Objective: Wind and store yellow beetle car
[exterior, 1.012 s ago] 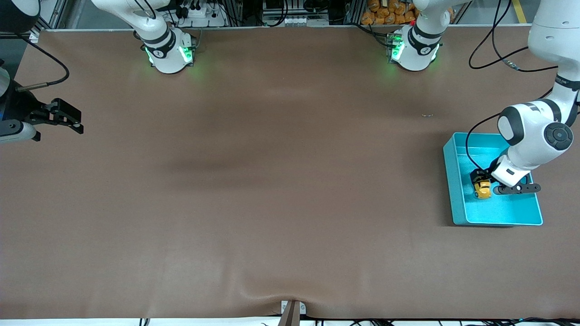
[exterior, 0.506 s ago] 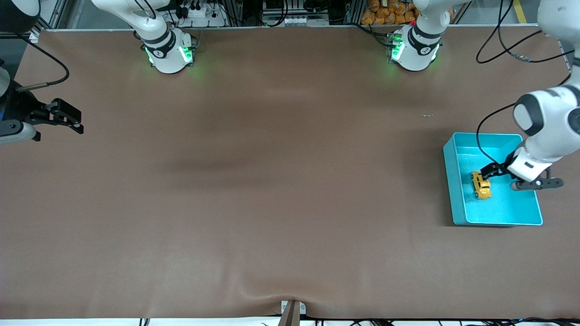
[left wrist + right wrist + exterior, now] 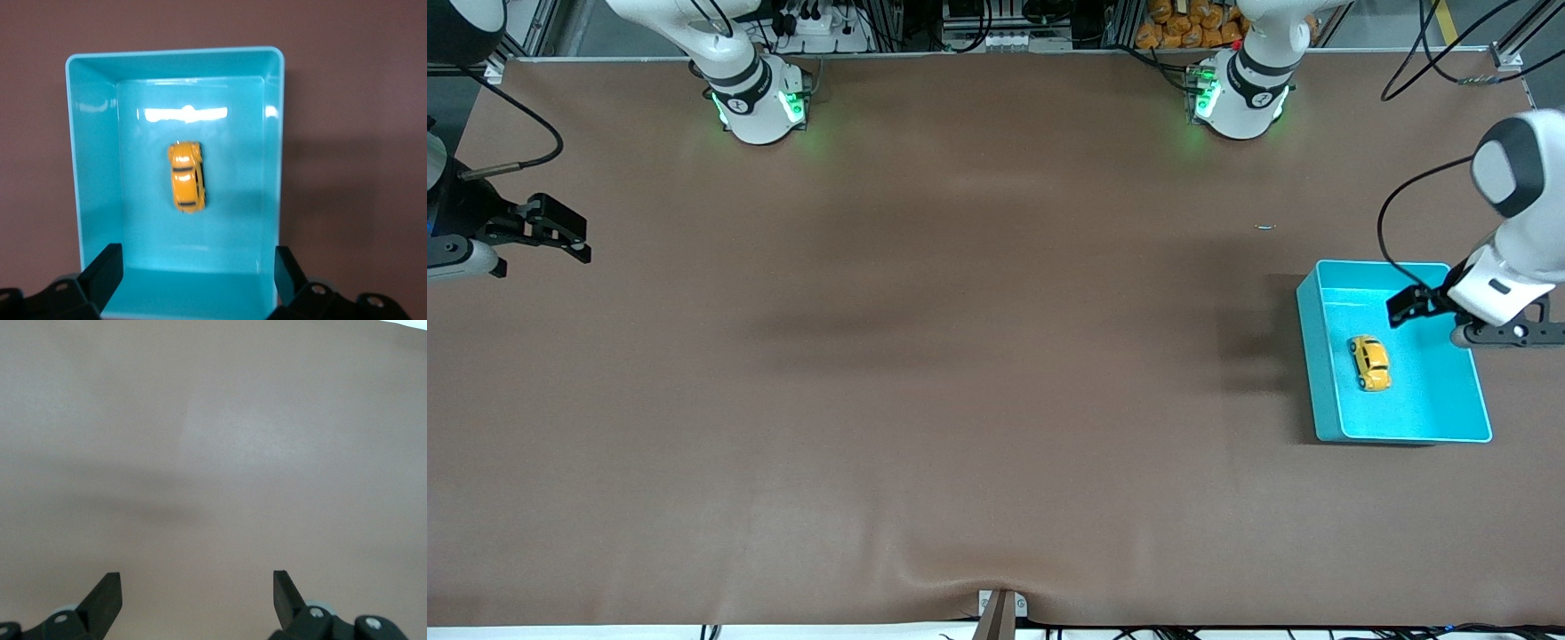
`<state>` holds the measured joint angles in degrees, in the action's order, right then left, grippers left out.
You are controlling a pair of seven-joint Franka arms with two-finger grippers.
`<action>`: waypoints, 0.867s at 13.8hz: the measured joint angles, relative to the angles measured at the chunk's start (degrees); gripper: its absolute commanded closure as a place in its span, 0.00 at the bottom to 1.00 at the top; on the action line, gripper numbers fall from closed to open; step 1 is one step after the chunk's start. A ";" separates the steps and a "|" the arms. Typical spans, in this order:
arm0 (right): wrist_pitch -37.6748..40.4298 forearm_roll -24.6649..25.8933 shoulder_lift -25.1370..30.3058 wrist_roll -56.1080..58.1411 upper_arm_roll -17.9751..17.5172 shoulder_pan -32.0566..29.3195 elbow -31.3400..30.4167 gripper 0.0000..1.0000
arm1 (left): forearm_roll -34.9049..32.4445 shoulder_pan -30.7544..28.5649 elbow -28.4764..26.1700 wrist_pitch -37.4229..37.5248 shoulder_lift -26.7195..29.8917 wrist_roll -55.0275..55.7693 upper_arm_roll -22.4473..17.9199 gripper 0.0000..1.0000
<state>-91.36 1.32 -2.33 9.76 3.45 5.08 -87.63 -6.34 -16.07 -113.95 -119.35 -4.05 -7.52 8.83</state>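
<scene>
The tiny yellow beetle-shaped toy car (image 3: 1369, 362) (image 3: 186, 176) lies on the floor of the rectangular teal plastic bin (image 3: 1319, 356) (image 3: 93, 160), free of the left gripper (image 3: 1440, 313) (image 3: 197, 280), whose fingers (image 3: 105, 270) are spread apart above the bin's edge. The right gripper (image 3: 541, 233) (image 3: 197, 600) waits, fingers (image 3: 107, 592) apart, over the bare brown surface (image 3: 925, 356).

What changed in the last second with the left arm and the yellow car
The left gripper let go of the yellow beetle car, opened, and drew up and away toward the edge of the teal bin at the left arm's end of the table. The car stayed in the bin. The right gripper stayed waiting, open, over the table's right-arm end.
</scene>
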 measured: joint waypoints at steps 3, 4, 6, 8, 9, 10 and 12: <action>-0.02 0.00 0.00 -0.10 0.00 0.00 0.00 0.00 | 0.01 0.03 6.52 9.52 1.01 1.66 3.68 0.00; -0.03 0.00 0.01 -0.35 0.01 0.01 0.00 0.00 | 0.01 0.05 7.77 10.79 1.19 3.41 5.25 0.00; -0.03 0.00 0.06 -1.41 0.05 0.00 0.03 0.00 | 0.83 0.18 8.93 12.52 1.91 6.26 7.72 0.00; -0.03 -0.03 0.23 -2.00 0.12 0.01 0.05 0.00 | 3.33 1.17 9.28 14.61 3.27 7.07 8.08 0.00; -0.03 -0.06 0.32 -2.21 0.20 0.00 0.06 0.00 | 3.91 3.00 9.90 16.32 3.83 7.17 6.90 0.00; -0.02 -0.07 0.42 -2.38 0.36 0.00 0.06 0.00 | 4.10 6.15 11.03 18.45 4.22 7.41 4.31 0.00; 0.07 -0.07 0.53 -2.47 0.98 -0.12 0.07 0.00 | 4.45 13.06 14.17 22.08 4.50 7.53 -2.14 0.00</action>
<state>-91.29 1.25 -1.80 7.29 4.42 4.96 -87.55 -1.89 -3.01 -99.78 -97.27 0.45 0.01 6.69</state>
